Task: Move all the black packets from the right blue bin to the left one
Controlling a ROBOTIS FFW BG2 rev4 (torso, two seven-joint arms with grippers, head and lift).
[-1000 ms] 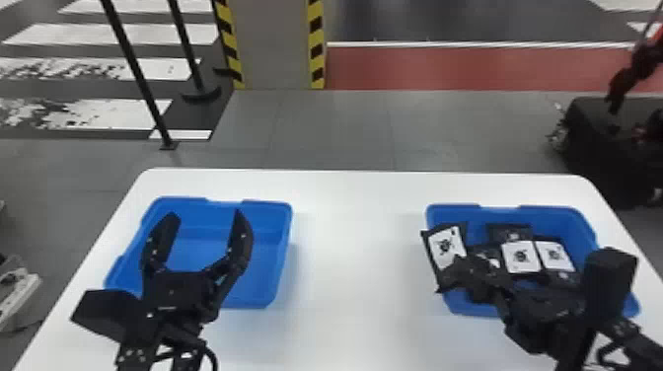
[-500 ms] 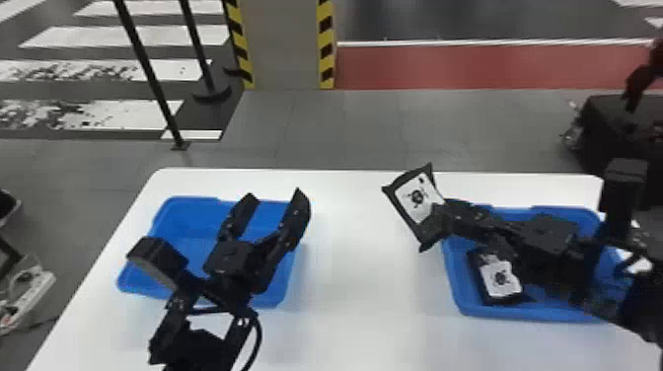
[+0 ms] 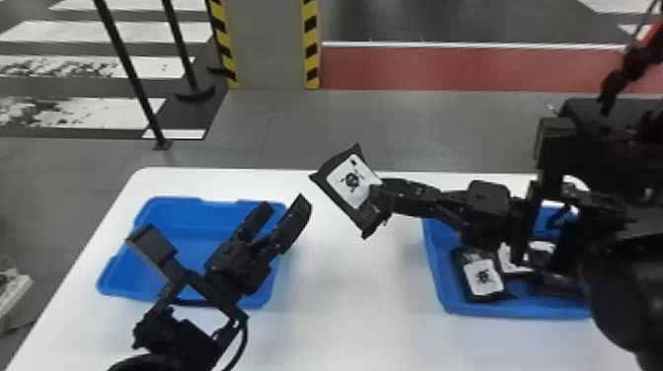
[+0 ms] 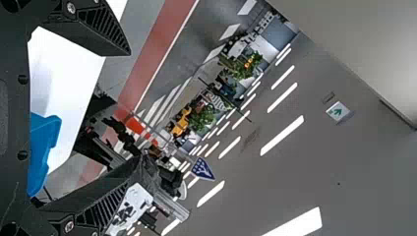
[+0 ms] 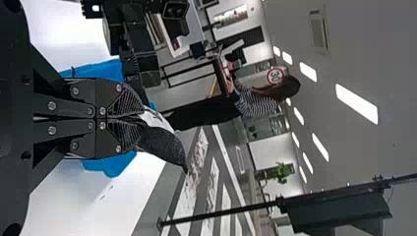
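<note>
My left gripper (image 3: 288, 209) stands open over the right side of the left blue bin (image 3: 116, 283), its fingers pointing up toward the held packet. The left gripper (image 4: 130, 110) is wide apart in its wrist view, a packet (image 4: 130, 206) showing beyond its lower finger. Between the bins, above the table, my right gripper (image 3: 377, 197) is shut on the black packet (image 3: 352, 180), which hangs tilted. In the right wrist view, the right gripper (image 5: 140, 119) pinches the packet (image 5: 164, 145). Several packets, one of them a packet (image 3: 483, 278) at the front left, lie in the right blue bin (image 3: 439, 276).
The white table (image 3: 355, 325) carries both bins. My right arm reaches across the right bin and covers much of it. Black stand posts (image 3: 128, 74) and a dark object (image 3: 582, 118) are on the floor beyond the table.
The right gripper has lifted the packet out of the right bin and carried it left. My left gripper has shifted right and tilted toward it, staying open.
</note>
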